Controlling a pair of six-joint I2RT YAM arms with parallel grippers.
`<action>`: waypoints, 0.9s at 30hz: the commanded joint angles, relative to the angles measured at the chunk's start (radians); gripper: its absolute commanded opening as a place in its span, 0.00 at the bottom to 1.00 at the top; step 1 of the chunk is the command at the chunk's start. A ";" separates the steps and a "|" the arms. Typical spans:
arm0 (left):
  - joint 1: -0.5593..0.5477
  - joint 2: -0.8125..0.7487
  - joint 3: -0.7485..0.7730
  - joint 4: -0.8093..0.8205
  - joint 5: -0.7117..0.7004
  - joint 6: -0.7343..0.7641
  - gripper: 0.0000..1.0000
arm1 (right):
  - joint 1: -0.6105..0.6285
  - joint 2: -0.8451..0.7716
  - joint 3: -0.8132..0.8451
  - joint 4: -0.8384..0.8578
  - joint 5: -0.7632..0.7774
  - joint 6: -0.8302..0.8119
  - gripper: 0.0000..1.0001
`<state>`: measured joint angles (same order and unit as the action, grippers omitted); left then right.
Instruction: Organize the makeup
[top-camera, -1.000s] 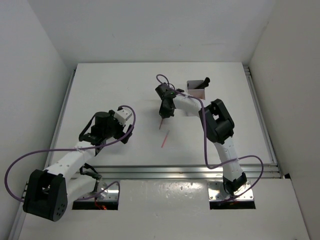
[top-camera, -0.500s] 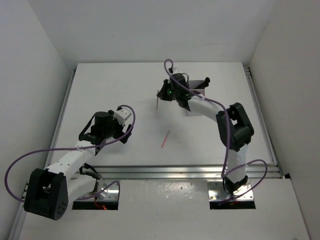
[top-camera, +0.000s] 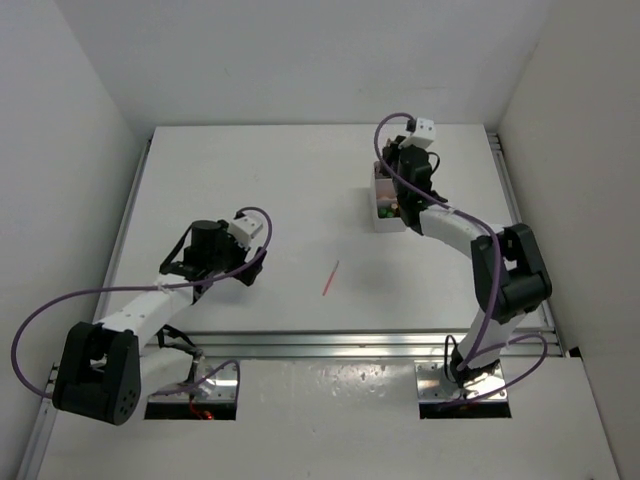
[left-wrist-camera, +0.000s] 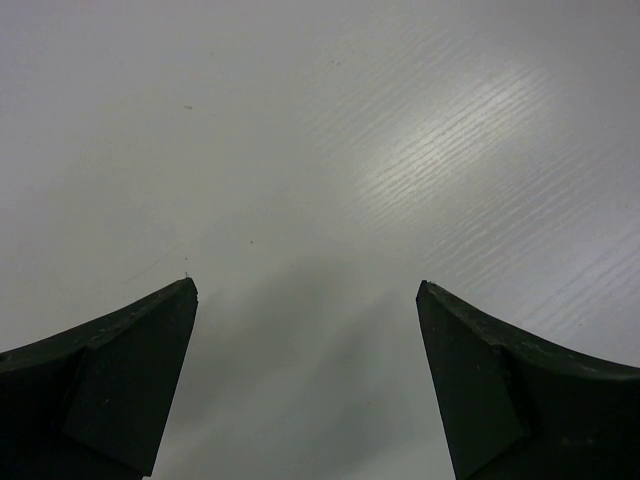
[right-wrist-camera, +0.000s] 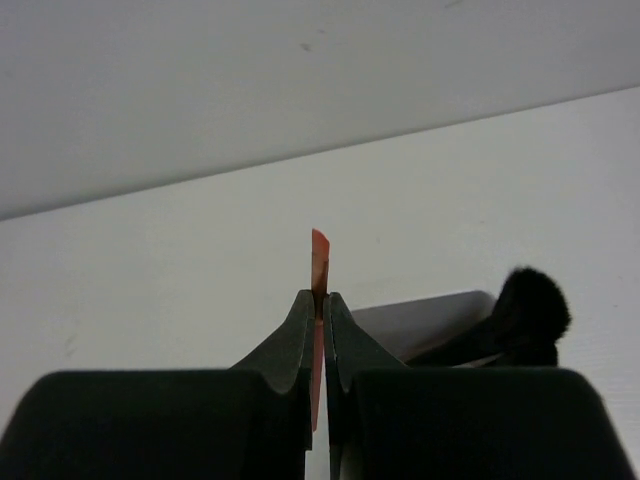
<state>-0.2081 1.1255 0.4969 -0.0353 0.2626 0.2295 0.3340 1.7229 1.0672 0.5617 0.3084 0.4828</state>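
We see the right claw (right-wrist-camera: 316, 300) pinched shut on a thin red pencil (right-wrist-camera: 319, 262), over the white box (right-wrist-camera: 420, 312), where a black brush (right-wrist-camera: 530, 308) leans. A second pencil (top-camera: 331, 278) lies on the tabletop (top-camera: 250, 180) near the box. The left claw (left-wrist-camera: 305, 295) gapes open, well apart from the box.
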 joint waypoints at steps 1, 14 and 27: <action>0.010 0.010 0.045 0.032 0.020 -0.005 0.98 | 0.010 0.058 -0.044 0.277 0.138 -0.145 0.00; 0.019 0.039 0.074 0.014 0.010 -0.005 0.98 | -0.004 0.184 -0.039 0.409 0.173 -0.236 0.00; 0.019 0.039 0.074 0.023 0.010 0.004 0.98 | -0.012 0.210 0.013 0.405 0.144 -0.188 0.00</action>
<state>-0.2012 1.1633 0.5339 -0.0360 0.2638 0.2283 0.3286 1.9198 1.0317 0.9051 0.4633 0.2703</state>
